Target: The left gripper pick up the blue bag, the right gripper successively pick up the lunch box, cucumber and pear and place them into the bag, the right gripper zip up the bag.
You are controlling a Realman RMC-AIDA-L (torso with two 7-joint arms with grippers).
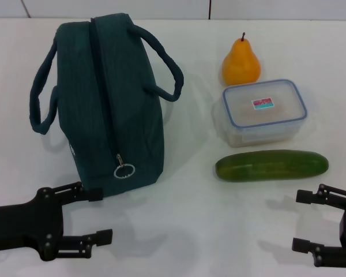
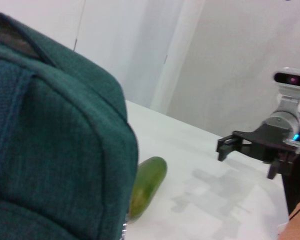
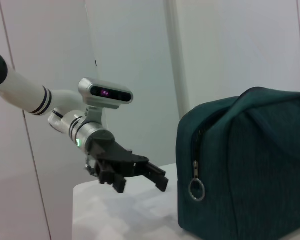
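The dark teal bag (image 1: pixel 104 104) stands on the white table (image 1: pixel 184 225), its handles lying to either side. Its zipper pull ring (image 1: pixel 124 170) hangs at the end that faces me. My left gripper (image 1: pixel 101 214) is open just in front of that end, low over the table and apart from the bag. To the right lie the orange pear (image 1: pixel 240 64), the clear lunch box (image 1: pixel 264 111) with a blue rim, and the green cucumber (image 1: pixel 271 165). My right gripper (image 1: pixel 300 220) is open in front of the cucumber and holds nothing.
The left wrist view shows the bag (image 2: pixel 50 150) close up, the cucumber (image 2: pixel 147 185) beyond it and the right gripper (image 2: pixel 245 161) farther off. The right wrist view shows the bag (image 3: pixel 245 165) and the left gripper (image 3: pixel 142 186). White walls stand behind the table.
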